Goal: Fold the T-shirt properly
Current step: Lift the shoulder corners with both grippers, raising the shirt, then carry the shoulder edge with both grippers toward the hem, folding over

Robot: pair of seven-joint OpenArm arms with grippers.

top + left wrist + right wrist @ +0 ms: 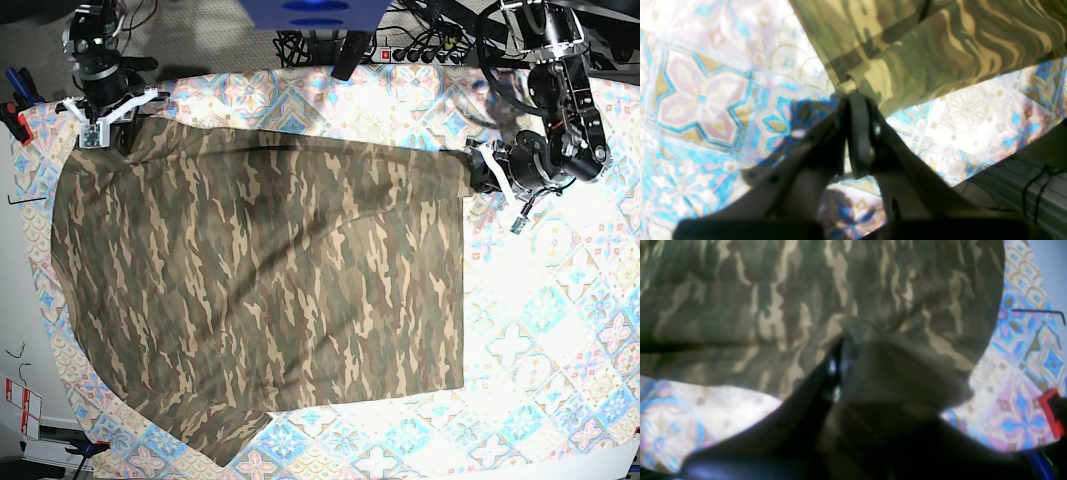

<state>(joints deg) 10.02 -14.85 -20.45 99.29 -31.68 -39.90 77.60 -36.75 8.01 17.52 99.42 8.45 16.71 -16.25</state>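
Two arms, one garment, one covered table.

Garment: T-shirt (260,300), woodland camouflage in olive, brown and tan, spread mostly flat across the tablecloth (540,330); it fills the base view from about 9 o'clock through the centre to a little right of it.

Garment edges: one straight edge runs down the garment's 3 o'clock side; a flap sticks out at roughly 7 o'clock; the edge along 12 o'clock is drawn taut between the two arms.

Left gripper (853,96): at about 2 o'clock in the base view, jaws pressed together on a corner of the T-shirt (923,50); its wrist view shows the hemmed corner pinched at the tips, with cloth fanning away toward 1 o'clock.

Right gripper (840,356): at about 10 o'clock in the base view, jaws closed on the T-shirt (806,300); a fold of cloth drapes over one finger, so the exact spot of the pinch is partly hidden and the view is blurred.

Tablecloth: blue, pink and cream tile pattern (706,110), bare at the 3 to 5 o'clock side of the base view and in a narrow band along 12 o'clock.

Table surroundings: cables and a power strip (420,45) lie beyond the 12 o'clock edge; a red clamp (1052,413) sits at 4 o'clock in the right wrist view.
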